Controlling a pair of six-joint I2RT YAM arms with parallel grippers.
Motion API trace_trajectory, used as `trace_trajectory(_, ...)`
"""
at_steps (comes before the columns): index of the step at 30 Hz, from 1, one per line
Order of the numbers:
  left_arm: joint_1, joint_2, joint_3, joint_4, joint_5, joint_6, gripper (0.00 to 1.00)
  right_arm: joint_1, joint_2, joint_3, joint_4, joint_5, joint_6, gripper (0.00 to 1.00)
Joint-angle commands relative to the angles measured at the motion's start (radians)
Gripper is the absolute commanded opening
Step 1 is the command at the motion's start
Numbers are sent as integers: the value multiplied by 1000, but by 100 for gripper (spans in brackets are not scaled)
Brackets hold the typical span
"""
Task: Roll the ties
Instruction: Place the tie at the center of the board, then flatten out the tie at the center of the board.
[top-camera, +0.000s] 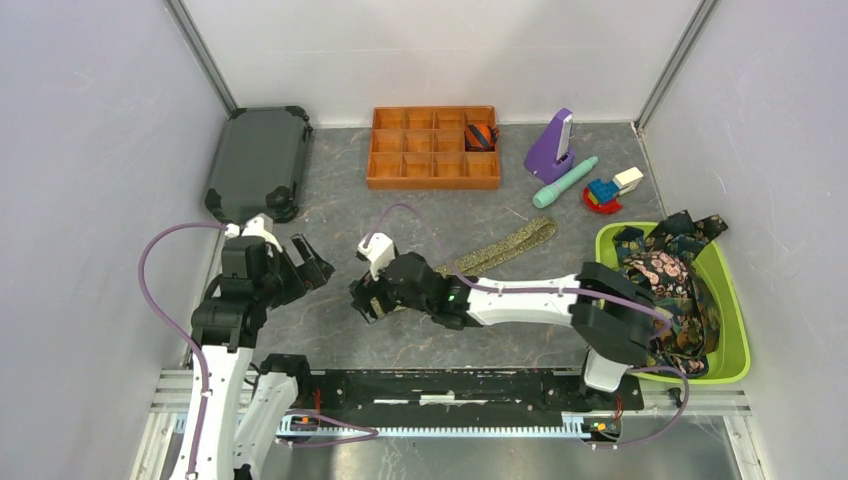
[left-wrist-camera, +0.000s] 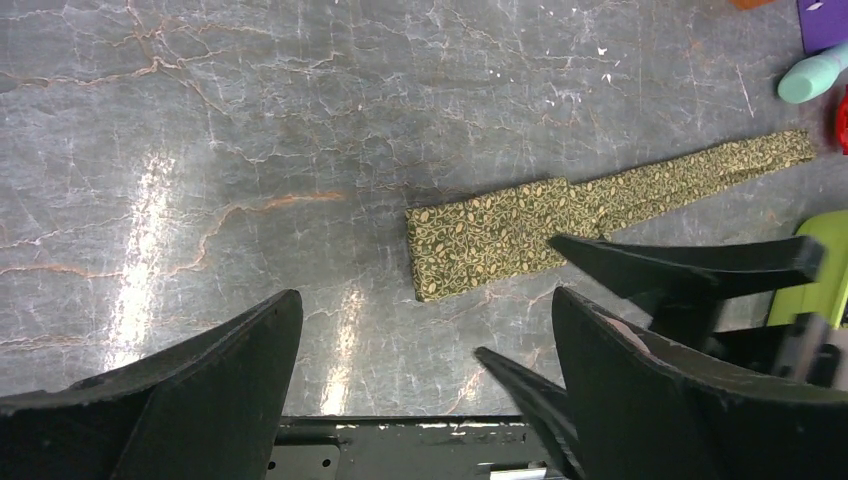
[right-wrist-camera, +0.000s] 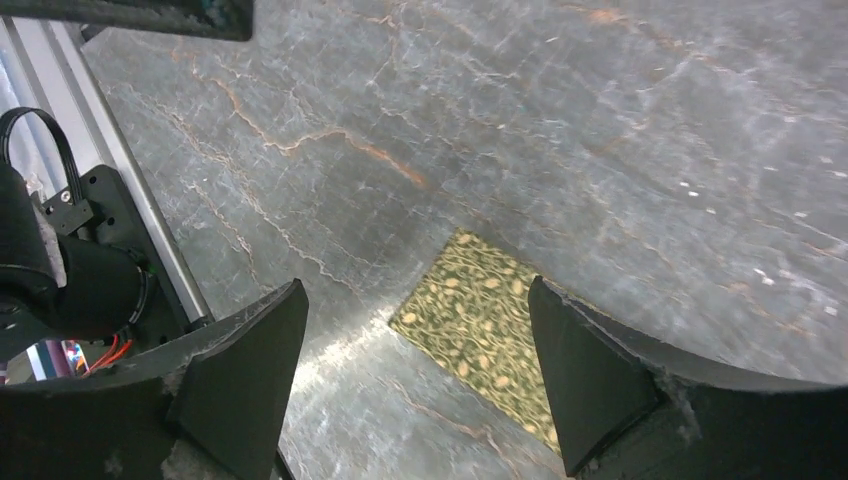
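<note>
Now right claw (right-wrist-camera: 415, 300), wide open, hovers above end of flat olive-green patterned fabric tie (left-wrist-camera: 500, 235); left claw (top-camera: 300, 262) wide, empty. Rolling likely unstarted; next: pinch end, curl.

No readable text, labels, brands or numbers in any view. Tie (left-wrist-camera: 500, 235) shows only a leaf print, no lettering. Tray (top-camera: 432, 184) and case (top-camera: 258, 160) carry no legible marks.

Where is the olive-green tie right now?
In the top view, the olive-green tie lies flat at mid-table, stretched diagonally left of the green bin, in front of the teal stick. Its near end lies under the open right hand.
</note>
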Motion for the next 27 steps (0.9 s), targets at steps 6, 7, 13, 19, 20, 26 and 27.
trace_trajectory(6,-9,7,18,14,-16,3,94,-185,-340,-251,-62,157,-9,85)
trace_trajectory(7,-18,21,21,13,-17,-3,93,-230,-358,-283,-83,168,5,83)
trace_trajectory(13,-203,110,28,41,-155,-100,87,-417,-361,-374,-99,109,15,70)
trace_trajectory(19,-604,302,71,99,-429,-263,87,-477,-306,-427,8,40,26,55)
trace_trajectory(20,-663,333,79,115,-453,-287,88,-492,-293,-436,24,26,33,54)
trace_trajectory(26,-888,641,162,210,-579,-347,88,-545,-255,-465,61,-8,39,47)
trace_trajectory(27,-914,695,195,212,-594,-350,88,-548,-253,-471,60,-3,37,47)
